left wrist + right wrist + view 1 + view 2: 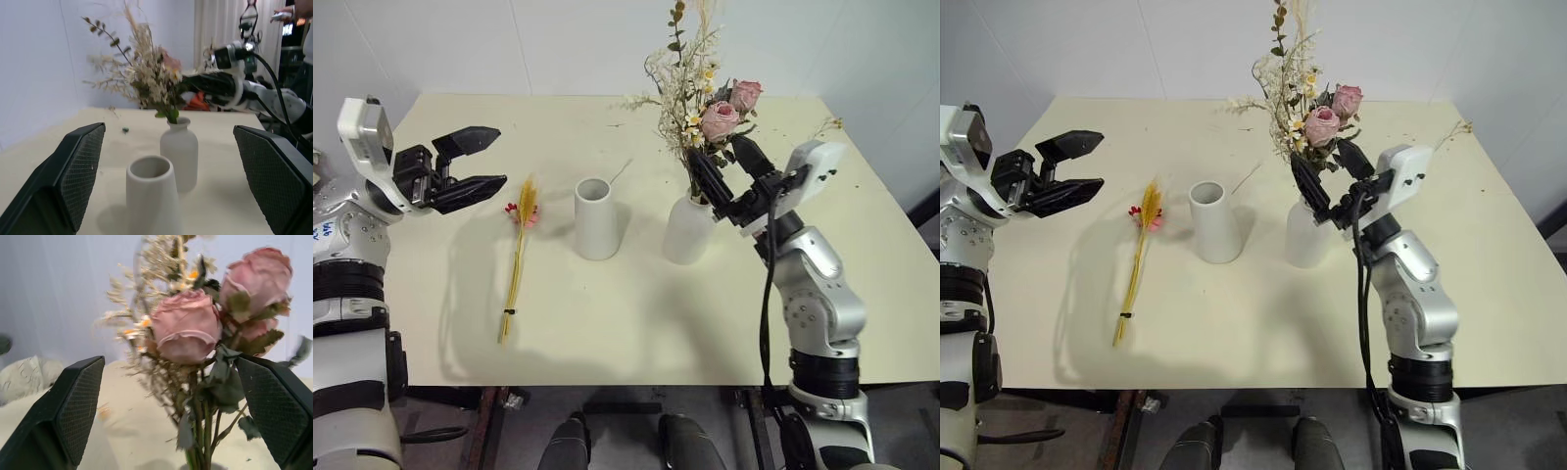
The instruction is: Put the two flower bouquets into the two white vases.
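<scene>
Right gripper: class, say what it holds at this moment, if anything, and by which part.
Nothing. The right gripper is open, its fingers either side of the rose bouquet stems without clamping them; the bouquet stands in the bottle vase.

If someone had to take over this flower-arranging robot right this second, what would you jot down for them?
Left gripper: open, holding nothing, raised over the table's left side.
Right gripper: open, its fingers either side of the rose bouquet's stems, not gripping.
Rose bouquet: standing in the narrow-necked vase. Done.
Wheat bouquet: lying flat on the table, left of the wide-mouthed vase, which is empty.
Left to do: pick up the wheat bouquet and stand it in the wide-mouthed vase.
</scene>
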